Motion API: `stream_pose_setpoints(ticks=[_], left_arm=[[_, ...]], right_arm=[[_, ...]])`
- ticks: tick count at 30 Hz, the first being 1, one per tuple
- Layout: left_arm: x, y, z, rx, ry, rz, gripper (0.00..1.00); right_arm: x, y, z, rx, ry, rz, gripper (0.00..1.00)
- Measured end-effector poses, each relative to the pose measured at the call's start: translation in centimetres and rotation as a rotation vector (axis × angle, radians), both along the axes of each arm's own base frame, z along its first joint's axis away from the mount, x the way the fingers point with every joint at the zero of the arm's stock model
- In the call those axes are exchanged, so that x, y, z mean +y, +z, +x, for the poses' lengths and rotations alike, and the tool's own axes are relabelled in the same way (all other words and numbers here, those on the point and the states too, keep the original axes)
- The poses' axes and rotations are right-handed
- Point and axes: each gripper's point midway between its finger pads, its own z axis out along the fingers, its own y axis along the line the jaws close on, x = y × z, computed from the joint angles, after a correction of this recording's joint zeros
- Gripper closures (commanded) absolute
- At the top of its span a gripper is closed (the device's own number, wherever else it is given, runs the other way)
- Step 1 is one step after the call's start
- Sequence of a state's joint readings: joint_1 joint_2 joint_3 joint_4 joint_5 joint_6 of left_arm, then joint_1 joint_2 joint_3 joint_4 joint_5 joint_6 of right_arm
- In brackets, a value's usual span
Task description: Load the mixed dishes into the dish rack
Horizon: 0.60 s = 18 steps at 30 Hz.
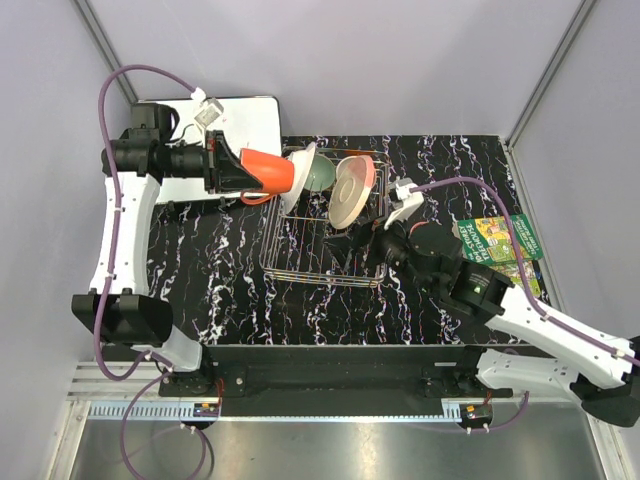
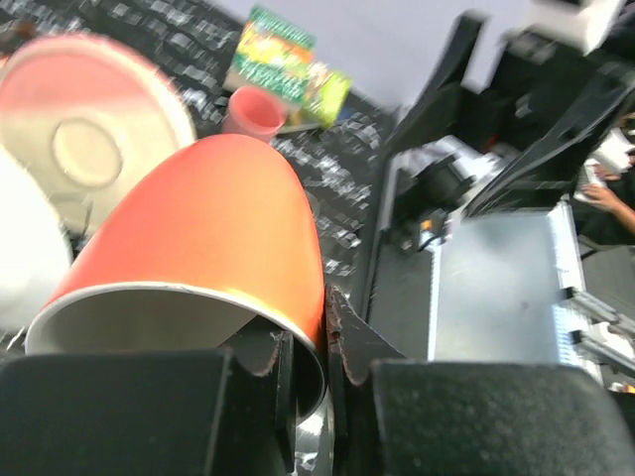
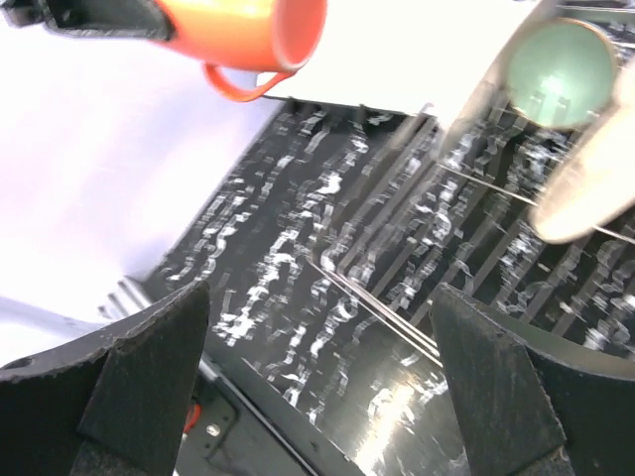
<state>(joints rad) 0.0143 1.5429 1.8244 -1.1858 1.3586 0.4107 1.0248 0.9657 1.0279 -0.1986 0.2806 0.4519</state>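
Up top, the left gripper (image 1: 232, 168) pinches the orange mug (image 1: 268, 172), just left of the dish rack (image 1: 325, 268). Its wrist view shows the rim squeezed between both fingers (image 2: 349, 337). The right gripper (image 3: 317, 347) gapes wide, holding nothing, far from the mug.

Even, bright light keeps the top view sharp, while both wrist views smear with blur and the whiteboard (image 3: 382, 50) glares blown-out white.
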Motion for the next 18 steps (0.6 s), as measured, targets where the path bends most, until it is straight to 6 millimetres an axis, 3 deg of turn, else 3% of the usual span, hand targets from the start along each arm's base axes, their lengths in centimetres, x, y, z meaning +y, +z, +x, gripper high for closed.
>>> stream_pose_setpoints(ticks=[4,13,18], left_arm=[[-1.4,1.4,-0.5,0.02,-0.059,-0.036,1.0],[-5.7,-0.9,-2.8,0.164,-0.208,-0.033,1.0],[-6.1,-1.1,-3.2,0.19,-0.224,-0.031,1.0]], right_arm=[[1.2,0.8,0.0,-0.023,0.047,0.052,0.0],[0.8,1.3,1.1,-0.075,0.066,0.244,0.0],[2.0,1.4,2.4,-0.08,0.103,0.297,0.0]])
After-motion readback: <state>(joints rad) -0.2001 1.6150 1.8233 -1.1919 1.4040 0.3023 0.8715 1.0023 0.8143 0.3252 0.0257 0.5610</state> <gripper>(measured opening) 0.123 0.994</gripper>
